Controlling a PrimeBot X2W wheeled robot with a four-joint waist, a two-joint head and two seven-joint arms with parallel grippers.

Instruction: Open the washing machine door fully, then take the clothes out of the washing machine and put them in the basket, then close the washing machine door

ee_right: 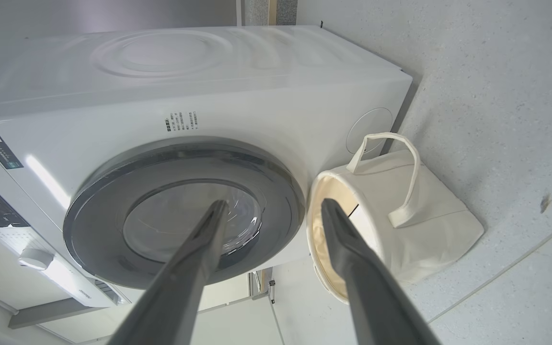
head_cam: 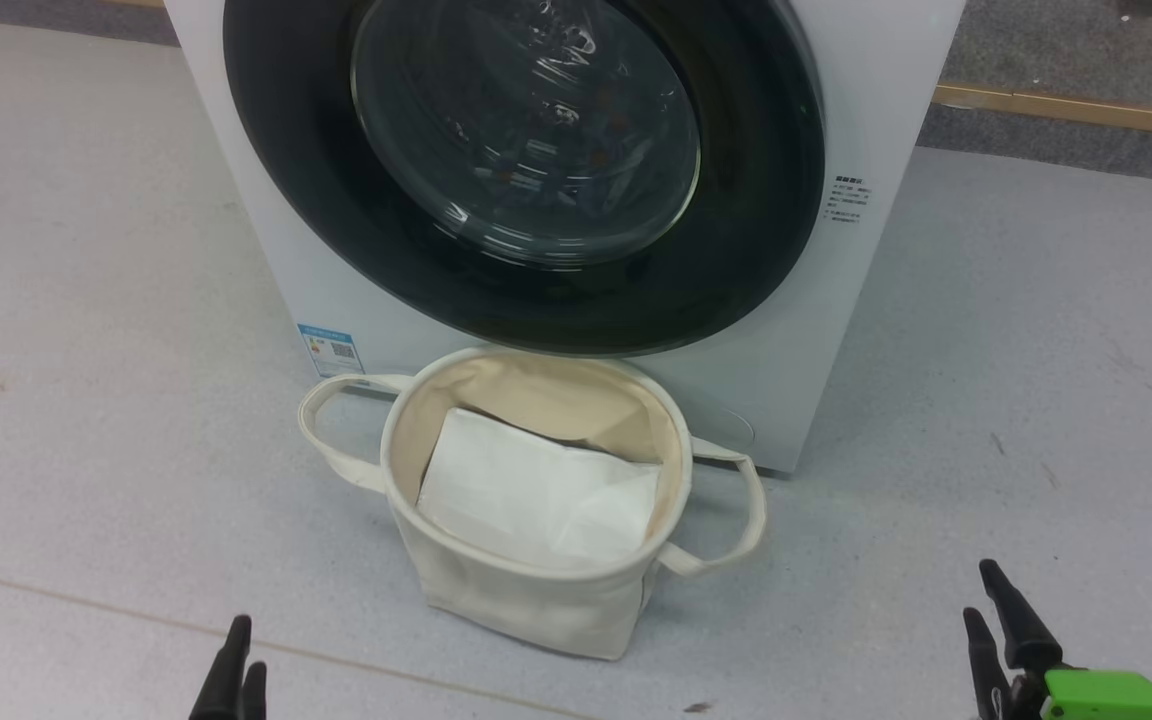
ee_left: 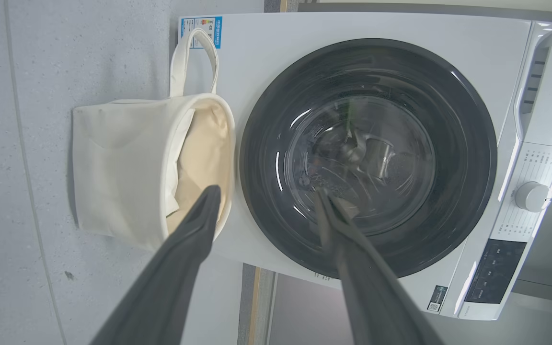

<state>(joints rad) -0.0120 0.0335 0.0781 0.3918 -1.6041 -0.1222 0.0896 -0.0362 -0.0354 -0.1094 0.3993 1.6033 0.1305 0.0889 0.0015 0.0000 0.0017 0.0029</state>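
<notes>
Below the shut washing machine door (head_cam: pixel 536 300), the basket (head_cam: pixel 526 600); left hand (ee_left: pixel 267 190), right hand (ee_right: pixel 274 202), both apart.

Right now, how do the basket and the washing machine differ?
The basket is small, soft cream canvas; the washing machine is a far larger rigid white box. The basket is open-topped with a white folded sheet inside; the washing machine door is shut. Both stand on the grey floor.

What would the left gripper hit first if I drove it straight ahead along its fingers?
Probably the washing machine door: the open left gripper aims at its black ring, on the edge beside the basket. The basket stands nearer, so one finger could catch its rim first; depth is unclear.
</notes>
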